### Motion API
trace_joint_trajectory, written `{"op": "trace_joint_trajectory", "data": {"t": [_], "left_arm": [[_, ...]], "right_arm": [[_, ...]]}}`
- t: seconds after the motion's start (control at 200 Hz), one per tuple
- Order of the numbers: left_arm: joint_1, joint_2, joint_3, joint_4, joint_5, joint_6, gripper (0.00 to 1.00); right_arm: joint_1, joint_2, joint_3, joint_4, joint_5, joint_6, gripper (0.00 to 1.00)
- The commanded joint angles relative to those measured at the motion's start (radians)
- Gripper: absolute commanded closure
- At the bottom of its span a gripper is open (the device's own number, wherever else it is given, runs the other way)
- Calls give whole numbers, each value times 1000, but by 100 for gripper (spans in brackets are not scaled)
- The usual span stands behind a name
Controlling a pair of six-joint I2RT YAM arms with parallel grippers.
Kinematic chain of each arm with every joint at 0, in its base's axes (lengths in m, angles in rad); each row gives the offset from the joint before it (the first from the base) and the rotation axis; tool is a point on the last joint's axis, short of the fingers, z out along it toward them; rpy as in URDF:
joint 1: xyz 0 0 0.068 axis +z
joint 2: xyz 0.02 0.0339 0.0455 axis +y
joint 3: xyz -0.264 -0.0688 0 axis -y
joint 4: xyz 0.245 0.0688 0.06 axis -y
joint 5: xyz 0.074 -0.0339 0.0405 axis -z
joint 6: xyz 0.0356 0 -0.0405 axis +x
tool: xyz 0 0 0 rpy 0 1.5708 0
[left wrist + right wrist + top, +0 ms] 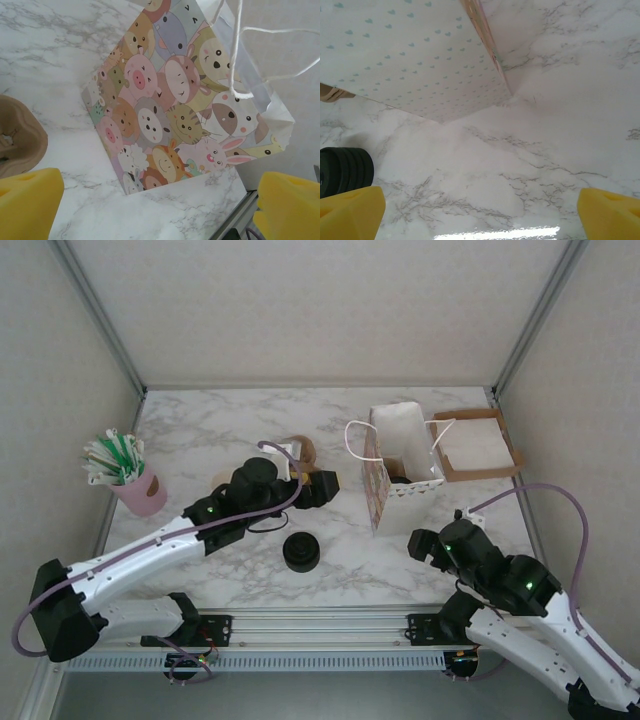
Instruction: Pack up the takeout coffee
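Bare tabletop (360, 565) front centre, lid pile (300, 552) at its left, paper bag (405, 490) behind

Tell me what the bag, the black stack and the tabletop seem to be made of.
Bag: likely paper, fairly matte, printed with cartoon animals, with crisp folded edges. Black stack: probably plastic, ridged layers with a dull sheen. Tabletop: white with grey marble veining and glossy, judging by a strip of glare; whether it is real stone or laminate, I cannot tell.

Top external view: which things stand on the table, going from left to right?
Pink cup of green-and-white sticks → black pile of lids → white paper bag → brown cardboard tray.
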Motion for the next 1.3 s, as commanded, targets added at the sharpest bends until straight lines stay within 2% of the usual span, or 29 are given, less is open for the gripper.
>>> {"op": "trace_joint_trajectory", "data": {"t": [0.0, 0.08, 0.24, 0.456, 0.636, 0.806, 1.051, 1.197, 1.297], "left_arm": [[-5, 30, 24, 46, -18, -3, 0], [-5, 42, 37, 55, -34, 9, 0], [-4, 60, 58, 71, -86, 34, 0], [2, 84, 120, 55, -84, 79, 0], [54, 139, 230, 21, -18, 111, 0], [145, 240, 377, -6, 80, 120, 0], [269, 412, 529, 10, 215, 94, 0], [320, 510, 583, 28, 270, 79, 0], [345, 576, 613, 47, 306, 65, 0]], "right_arm": [[8, 16, 7, -45, 66, 72, 1], [1, 45, 32, -137, 136, 132, 1], [-43, 102, 73, -166, 147, 143, 1], [-123, 186, 312, -139, 193, -17, 1], [-202, 388, 597, -135, 209, -219, 1], [-371, 596, 835, -91, 81, -369, 1], [-670, 817, 1102, -51, -106, -432, 1], [-845, 895, 1147, 8, -249, -443, 4], [-924, 964, 1130, 53, -284, -451, 10]]}}
